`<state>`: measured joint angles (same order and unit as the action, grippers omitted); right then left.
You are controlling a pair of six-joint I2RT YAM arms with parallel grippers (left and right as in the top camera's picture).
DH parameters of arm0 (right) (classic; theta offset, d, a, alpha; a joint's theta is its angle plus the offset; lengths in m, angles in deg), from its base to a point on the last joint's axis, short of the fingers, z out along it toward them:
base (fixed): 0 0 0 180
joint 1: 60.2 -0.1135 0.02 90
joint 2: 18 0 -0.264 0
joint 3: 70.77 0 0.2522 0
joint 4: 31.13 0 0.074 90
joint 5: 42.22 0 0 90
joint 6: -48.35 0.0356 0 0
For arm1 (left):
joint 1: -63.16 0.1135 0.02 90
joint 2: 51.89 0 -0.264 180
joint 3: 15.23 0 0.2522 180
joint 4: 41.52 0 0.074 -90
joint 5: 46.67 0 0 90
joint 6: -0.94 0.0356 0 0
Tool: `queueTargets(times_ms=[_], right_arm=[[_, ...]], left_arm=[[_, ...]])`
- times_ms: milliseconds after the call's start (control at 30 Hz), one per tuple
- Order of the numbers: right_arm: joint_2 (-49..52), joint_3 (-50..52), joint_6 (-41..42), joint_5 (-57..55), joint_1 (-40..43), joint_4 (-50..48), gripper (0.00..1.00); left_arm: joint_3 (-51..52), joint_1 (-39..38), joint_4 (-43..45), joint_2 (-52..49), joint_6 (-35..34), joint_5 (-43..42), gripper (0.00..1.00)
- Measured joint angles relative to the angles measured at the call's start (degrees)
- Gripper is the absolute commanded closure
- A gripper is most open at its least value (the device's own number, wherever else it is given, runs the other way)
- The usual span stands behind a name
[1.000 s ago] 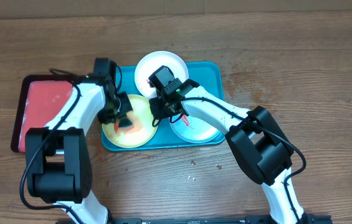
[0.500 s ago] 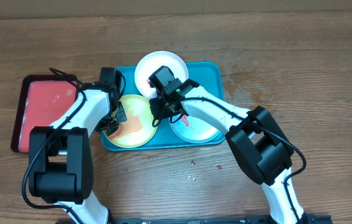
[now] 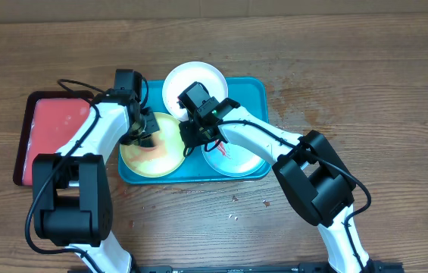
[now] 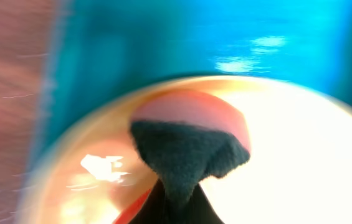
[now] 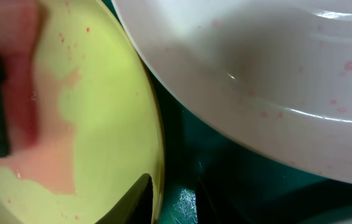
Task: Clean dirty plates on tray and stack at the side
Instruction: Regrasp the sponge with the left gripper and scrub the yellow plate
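Robot test bench, lab-type setup: two black-and-white arms, the left arm (image 3: 92, 133) and the right arm (image 3: 263, 136), rise from the near edge of a wood-grain desk (image 3: 365, 91), and a loose black cable (image 3: 73, 83) loops off the left one. The wares are light plastic (nothing ceramic-looking): a teal tray (image 3: 255, 89) carrying a white plate (image 3: 195, 80), a yellow-green plate (image 3: 157, 152) and a light blue plate (image 3: 236, 159), with a red tray (image 3: 54, 136) beside it. Reddish stains (image 3: 297, 98) and crumbs (image 3: 235, 199) mark the desk around the teal tray.

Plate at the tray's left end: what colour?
Yellow-green plate, smeared pinkish red; shows best in the right wrist view.
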<state>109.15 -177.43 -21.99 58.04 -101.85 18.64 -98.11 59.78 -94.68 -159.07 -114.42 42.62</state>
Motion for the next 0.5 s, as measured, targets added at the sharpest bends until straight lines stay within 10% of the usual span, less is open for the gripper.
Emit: queueTargets(times_ms=[300, 500], right_arm=[[0.00, 0.00, 0.02, -0.02, 0.00, 0.04, 0.75], [0.00, 0.00, 0.02, 0.00, 0.00, 0.20, 0.75]], left_arm=[[1.31, -3.30, 1.31, -0.28, 0.02, -11.04, 0.96], [1.31, -2.47, -1.38, -0.42, 0.00, -1.14, 0.96]])
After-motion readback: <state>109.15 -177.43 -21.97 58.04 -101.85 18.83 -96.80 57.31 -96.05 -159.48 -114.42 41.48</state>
